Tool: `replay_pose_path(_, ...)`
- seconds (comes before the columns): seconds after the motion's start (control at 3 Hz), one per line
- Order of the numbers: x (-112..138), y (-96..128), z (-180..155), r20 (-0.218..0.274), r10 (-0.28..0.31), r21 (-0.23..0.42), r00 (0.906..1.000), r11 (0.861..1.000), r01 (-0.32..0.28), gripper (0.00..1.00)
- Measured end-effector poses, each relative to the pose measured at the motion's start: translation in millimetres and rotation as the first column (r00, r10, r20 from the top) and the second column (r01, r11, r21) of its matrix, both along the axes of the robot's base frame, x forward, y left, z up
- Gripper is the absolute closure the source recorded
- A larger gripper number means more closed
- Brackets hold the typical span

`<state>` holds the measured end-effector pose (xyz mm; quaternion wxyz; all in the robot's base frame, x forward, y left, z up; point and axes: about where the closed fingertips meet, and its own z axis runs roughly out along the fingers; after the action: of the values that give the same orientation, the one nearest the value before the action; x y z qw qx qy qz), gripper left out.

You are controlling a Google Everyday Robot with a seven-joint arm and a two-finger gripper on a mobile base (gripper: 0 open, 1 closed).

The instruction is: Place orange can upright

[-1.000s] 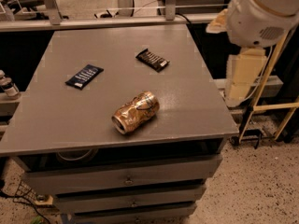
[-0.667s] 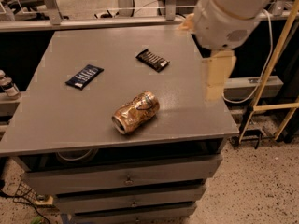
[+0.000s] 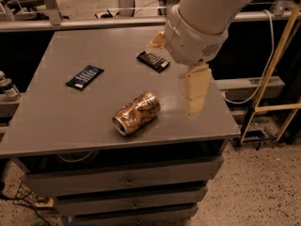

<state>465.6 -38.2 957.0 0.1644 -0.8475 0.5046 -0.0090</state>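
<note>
The orange can [image 3: 136, 113] lies on its side near the front middle of the grey table [image 3: 51, 126], its silver lid facing front-left. It is dented, shiny orange-copper with pale markings. My gripper [image 3: 175, 74] hangs under the big white arm above the table's right side, to the right of the can and a little behind it, not touching it. It is open and empty: one cream finger [image 3: 195, 92] points down near the right edge, the other [image 3: 156, 40] shows behind the wrist.
Two flat dark wrappers lie on the table, one at the left [image 3: 84, 76] and one at the back middle [image 3: 153, 61]. Drawers sit under the tabletop. A yellow frame [image 3: 277, 65] stands to the right. A small bottle [image 3: 8, 88] is at the left.
My arm has swung left from beyond the table's right edge to over the table's right side, closer to the can. The can and wrappers have not moved.
</note>
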Motion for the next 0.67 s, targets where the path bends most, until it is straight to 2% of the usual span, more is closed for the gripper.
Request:
replay_pose_path(0.33,1,6,-4,0.003,0.013,-0.022,0.9999,1.000,-0.013,0.00)
replay_pose_path(0.67,5,35,-29,-0.021,0.080,-0.104,0.9966,0.991,-0.081,0.00)
